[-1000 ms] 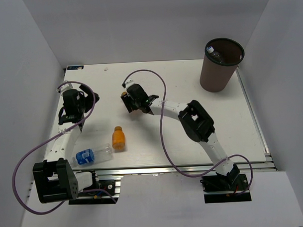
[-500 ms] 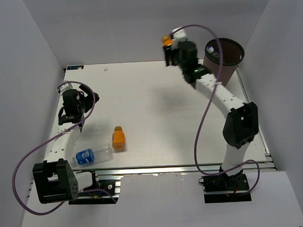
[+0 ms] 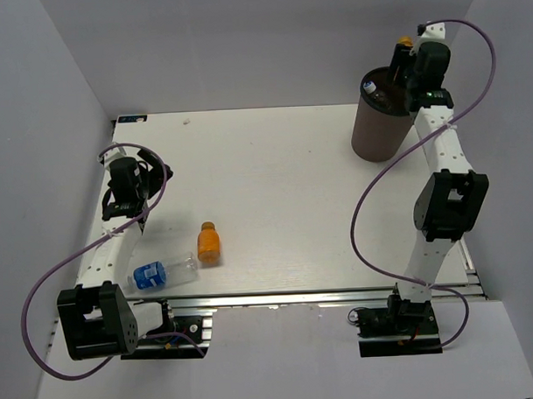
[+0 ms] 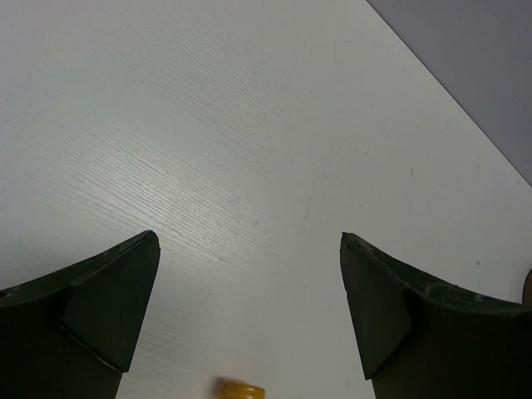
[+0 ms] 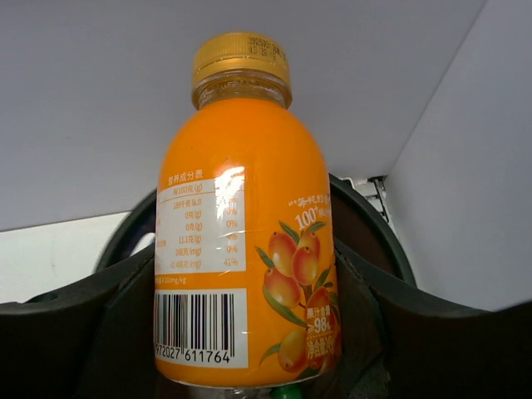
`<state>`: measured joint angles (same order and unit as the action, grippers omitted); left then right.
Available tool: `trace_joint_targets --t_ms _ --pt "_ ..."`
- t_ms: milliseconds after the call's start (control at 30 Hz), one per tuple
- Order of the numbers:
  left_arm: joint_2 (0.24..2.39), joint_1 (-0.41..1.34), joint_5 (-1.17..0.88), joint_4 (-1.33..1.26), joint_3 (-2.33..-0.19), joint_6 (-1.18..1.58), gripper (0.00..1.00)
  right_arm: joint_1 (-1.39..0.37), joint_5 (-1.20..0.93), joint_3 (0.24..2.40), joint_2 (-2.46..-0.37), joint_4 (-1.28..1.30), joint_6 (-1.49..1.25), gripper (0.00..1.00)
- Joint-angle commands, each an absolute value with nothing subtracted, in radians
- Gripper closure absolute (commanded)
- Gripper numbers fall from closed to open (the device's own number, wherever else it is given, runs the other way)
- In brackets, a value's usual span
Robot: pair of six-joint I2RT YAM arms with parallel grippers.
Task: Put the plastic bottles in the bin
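Observation:
My right gripper [image 3: 410,59] is shut on a stubby orange bottle [image 5: 241,224] with a yellow cap and holds it above the brown bin [image 3: 384,117]; the bin's dark rim [image 5: 374,216] shows behind the bottle. A clear bottle [image 3: 374,93] lies inside the bin at its left rim. A second orange bottle [image 3: 208,243] and a clear bottle with a blue label [image 3: 162,272] lie on the table near the front left. My left gripper [image 3: 125,204] is open and empty over the left of the table; an orange cap [image 4: 241,388] shows below its fingers.
White walls close in the table on the left, back and right. The bin stands at the back right corner. A purple cable [image 3: 293,216] loops from each arm.
My right arm has swung from the table's middle to the back right, carrying the orange bottle up over the bin. The left arm has not moved.

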<state>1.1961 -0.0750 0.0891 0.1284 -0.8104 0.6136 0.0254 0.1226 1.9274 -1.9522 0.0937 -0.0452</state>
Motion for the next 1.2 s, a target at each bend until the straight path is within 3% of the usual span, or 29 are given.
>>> trace_joint_targets --t_ms 0,133,233,267,300,467,700,867,1167 --pt "1.160 -0.075 0.103 0.132 -0.833 0.600 0.02 0.057 0.054 1.996 -1.970 0.129 -0.103 0.72" --pt "1.161 -0.075 0.103 0.132 -0.834 0.598 0.02 0.066 0.046 1.959 -1.948 0.126 -0.120 0.65" --pt "1.157 -0.075 0.124 0.140 -0.835 0.595 0.02 0.067 0.048 1.899 -1.922 0.081 -0.132 0.50" --pt "1.154 -0.077 0.129 0.143 -0.836 0.595 0.02 0.067 0.054 1.896 -1.921 0.083 -0.130 0.23" --pt "1.152 -0.075 0.132 0.144 -0.835 0.595 0.02 0.067 0.057 1.898 -1.918 0.090 -0.132 0.11" --pt "1.149 -0.077 0.126 0.146 -0.833 0.614 0.02 0.067 0.075 1.870 -1.853 0.114 -0.111 0.11" --pt "1.129 -0.068 0.002 0.083 -0.773 0.727 0.02 0.064 -0.058 1.625 -1.646 0.104 -0.098 0.11" --pt "1.172 0.145 0.096 0.206 -0.831 0.706 0.02 0.020 -0.161 1.401 -1.450 0.023 -0.087 0.11" --pt "1.213 0.252 -0.017 0.437 -0.770 0.730 0.02 0.002 -0.442 1.160 -1.298 -0.080 -0.061 0.11"
